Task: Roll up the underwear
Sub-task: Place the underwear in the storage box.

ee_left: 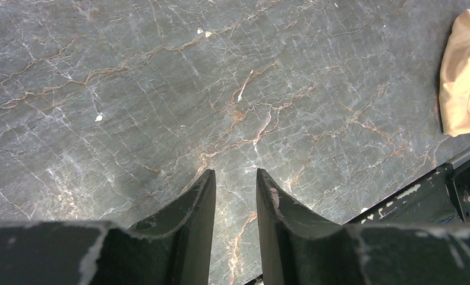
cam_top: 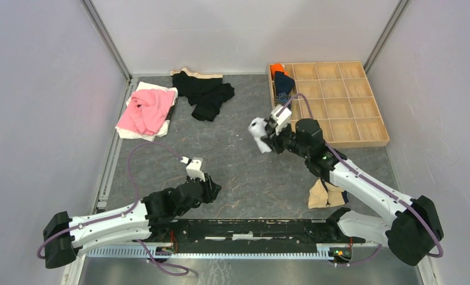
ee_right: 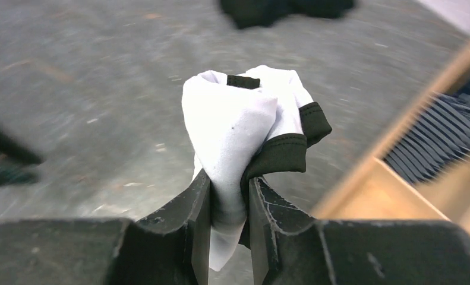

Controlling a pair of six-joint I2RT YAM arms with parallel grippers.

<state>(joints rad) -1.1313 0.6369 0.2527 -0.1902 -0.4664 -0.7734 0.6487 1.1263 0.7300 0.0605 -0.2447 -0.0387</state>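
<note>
Just left of the wooden divided tray (cam_top: 345, 107), right of the frame's middle in the top view, the right claw (cam_top: 268, 135) is pinching the white brief with black trim (cam_top: 258, 133) and holding it up off the worktop (cam_top: 238, 172). In the right wrist view the jaws are pressing in on the lower part of the bundle, which is bunching into a loose roll above them with the dark trim curling round one side. The navy striped brief (cam_top: 284, 89) is already sitting in a compartment of the tray's left column. Lower and left of middle, the left claw (cam_top: 211, 189) is hanging over bare marbled worktop, its jaws standing narrowly apart with nothing between them. A tan cloth (cam_top: 322, 195) is lying near the right arm's base, while a pink garment (cam_top: 146, 110) and some black garments (cam_top: 207, 92) are waiting along the far edge. The rolling of this piece seems done and the stowing step is in hand. The next move is probably calling for a carry right over the tray wall, a descent into a free compartment, and a release gentle enough that the roll is not springing open.
</note>
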